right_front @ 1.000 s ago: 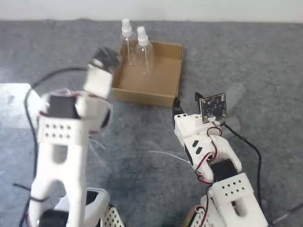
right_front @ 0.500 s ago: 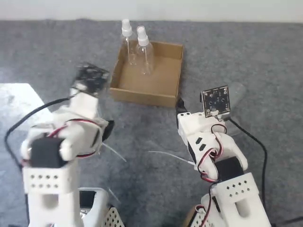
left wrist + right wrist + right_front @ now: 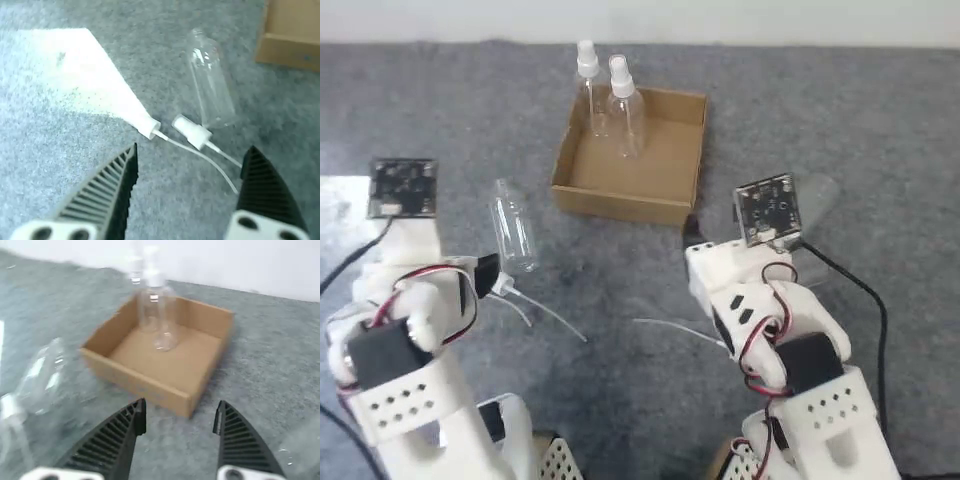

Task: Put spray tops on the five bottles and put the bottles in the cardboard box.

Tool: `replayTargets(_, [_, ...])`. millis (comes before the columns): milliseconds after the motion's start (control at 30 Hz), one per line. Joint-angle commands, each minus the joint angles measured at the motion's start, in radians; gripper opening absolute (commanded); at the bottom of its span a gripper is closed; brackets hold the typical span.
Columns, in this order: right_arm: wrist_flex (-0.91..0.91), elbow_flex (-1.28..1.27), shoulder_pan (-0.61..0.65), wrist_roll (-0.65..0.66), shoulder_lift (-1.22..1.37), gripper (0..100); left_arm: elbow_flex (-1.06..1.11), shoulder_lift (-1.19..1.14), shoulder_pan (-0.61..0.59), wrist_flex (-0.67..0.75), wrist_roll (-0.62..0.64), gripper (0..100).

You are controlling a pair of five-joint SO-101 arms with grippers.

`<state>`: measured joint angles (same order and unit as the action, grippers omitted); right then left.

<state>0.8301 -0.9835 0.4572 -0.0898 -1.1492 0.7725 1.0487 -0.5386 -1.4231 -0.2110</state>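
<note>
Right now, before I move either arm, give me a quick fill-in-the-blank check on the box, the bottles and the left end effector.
1. The cardboard box holds ___ upright bottles, both with spray tops on.
2. The bottle lying on the carpet beside the box has ___ spray top on it.
3. The left end effector hangs with its jaws ___ over a loose spray top.
Missing words: two; no; open.
</note>
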Motion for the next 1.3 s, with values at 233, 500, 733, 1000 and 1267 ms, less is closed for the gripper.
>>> replayTargets(233, [0.045, 0.187, 0.326, 0.012, 0.143, 20.9, 0.248, 0.203, -0.120, 0.137, 0.215, 31])
replayTargets(500, [-0.128, 0.302, 0.460, 0.012, 0.483, 20.9, 0.338, 0.288, -0.209, 0.261, 0.321, 31])
replayTargets(733, [-0.124, 0.539, 0.487, 0.014, 0.779, 20.9, 0.410, 0.295, -0.273, 0.361, 0.365, 31])
replayTargets(1000, [-0.105, 0.821, 0.593, 0.048, 1.119, 20.9, 0.417, 0.296, -0.376, 0.387, 0.407, 31])
replayTargets(1267, [0.130, 1.201, 0.641, 0.071, 1.428, 20.9, 0.420, 0.296, -0.430, 0.387, 0.407, 31])
